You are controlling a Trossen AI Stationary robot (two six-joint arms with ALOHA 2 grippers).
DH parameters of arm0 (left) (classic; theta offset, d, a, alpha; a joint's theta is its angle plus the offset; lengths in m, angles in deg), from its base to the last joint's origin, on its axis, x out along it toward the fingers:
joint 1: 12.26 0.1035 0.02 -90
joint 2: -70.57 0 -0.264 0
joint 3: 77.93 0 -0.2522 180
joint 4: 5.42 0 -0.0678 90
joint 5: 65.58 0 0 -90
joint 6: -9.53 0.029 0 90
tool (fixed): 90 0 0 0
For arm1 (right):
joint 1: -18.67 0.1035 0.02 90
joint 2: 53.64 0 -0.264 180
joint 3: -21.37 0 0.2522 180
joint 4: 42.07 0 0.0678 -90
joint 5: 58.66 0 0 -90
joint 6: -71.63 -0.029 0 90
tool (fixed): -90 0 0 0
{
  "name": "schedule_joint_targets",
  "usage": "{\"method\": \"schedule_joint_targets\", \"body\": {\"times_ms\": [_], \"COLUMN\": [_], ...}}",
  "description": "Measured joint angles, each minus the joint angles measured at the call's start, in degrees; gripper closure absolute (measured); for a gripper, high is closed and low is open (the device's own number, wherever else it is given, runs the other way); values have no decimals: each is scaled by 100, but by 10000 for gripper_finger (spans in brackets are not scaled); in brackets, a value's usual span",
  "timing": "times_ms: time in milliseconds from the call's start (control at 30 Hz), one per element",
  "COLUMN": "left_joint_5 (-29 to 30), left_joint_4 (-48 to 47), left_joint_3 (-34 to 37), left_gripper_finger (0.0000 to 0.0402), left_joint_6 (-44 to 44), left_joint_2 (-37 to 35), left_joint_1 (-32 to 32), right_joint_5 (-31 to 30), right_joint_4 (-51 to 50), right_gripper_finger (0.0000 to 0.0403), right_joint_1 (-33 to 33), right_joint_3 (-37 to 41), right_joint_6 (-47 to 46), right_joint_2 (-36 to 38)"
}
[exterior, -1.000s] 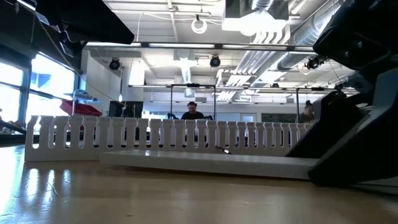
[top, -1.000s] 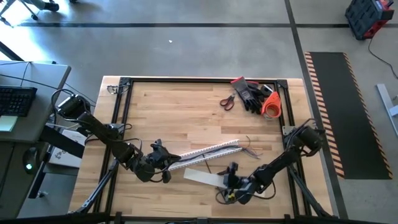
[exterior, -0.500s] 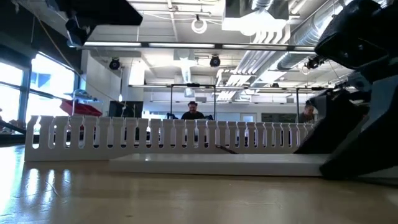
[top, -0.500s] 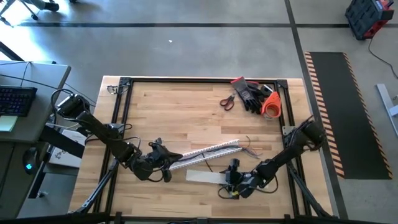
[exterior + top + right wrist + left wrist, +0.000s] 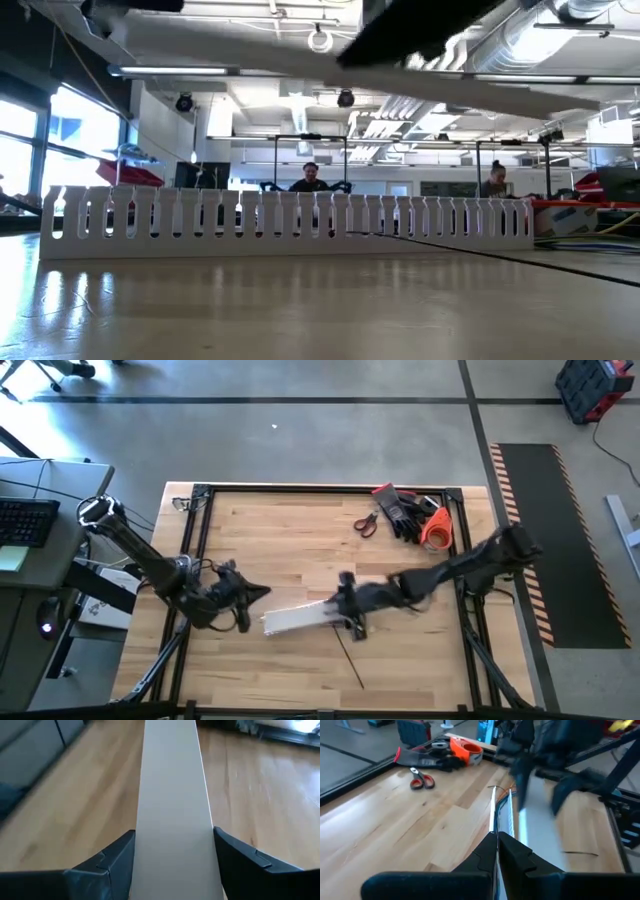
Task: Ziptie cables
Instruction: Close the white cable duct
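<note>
The white comb-toothed duct (image 5: pixel 290 222) stands on the table. The cables (image 5: pixel 509 792) show as thin coloured wires at its far end. My right gripper (image 5: pixel 345 615) is shut on a flat white cover strip (image 5: pixel 300 620), above the table's middle. My left gripper (image 5: pixel 262 591) is shut, with nothing seen in it. It hovers left of the strip, pointing along the duct (image 5: pixel 493 812). A thin black strand (image 5: pixel 350 658) lies on the wood near the front edge. My right gripper pinches the white strip by its two long edges (image 5: pixel 150 851), one finger (image 5: pixel 112 857) on each side, near the strip's middle. The fingers come from the table's right, slanting down, and lie across the strip. The strip (image 5: pixel 540 98) is lifted clear of the table.
Red-handled scissors (image 5: pixel 365 523), black gloves (image 5: pixel 402 510) and an orange tape roll (image 5: pixel 436 530) lie at the far right corner. A black frame rail (image 5: pixel 195 530) borders the table. Bare wood spans the far left. People show in the room beyond (image 5: pixel 308 180).
My right gripper has taken the white strip up off the table and carried it up, toward the far edge and leftward, turning its wrist. My left gripper has drawn back from the duct's left end, toward the table's left edge and upward. The duct has stayed put.
</note>
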Motion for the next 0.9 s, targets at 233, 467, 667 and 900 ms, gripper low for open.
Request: {"method": "schedule_joint_targets", "body": {"times_ms": [233, 467, 667, 900], "left_joint_5": [-922, -1103, -700, -349], "left_joint_4": [-609, -323, 102, 279], "left_joint_3": [173, 889, 1204, 1213], "left_gripper_finger": [402, 402, 402, 402], "left_joint_6": [221, -581, -874, -786], "left_joint_2": [-626, -404, -275, -184], "left_joint_1": [35, -415, -881, -1135], "right_joint_5": [1275, 1600, 1671, 1431], "right_joint_4": [-1237, -2197, -2636, -3185], "right_gripper_finger": [192, 192, 192, 192], "right_joint_1": [-838, -1012, -1085, -1054], "right_joint_3": [-1501, -2631, -2965, -3384], "right_joint_6": [819, 1290, 1391, 1191], "right_joint_2": [-1097, -2022, -2263, -2215]}}
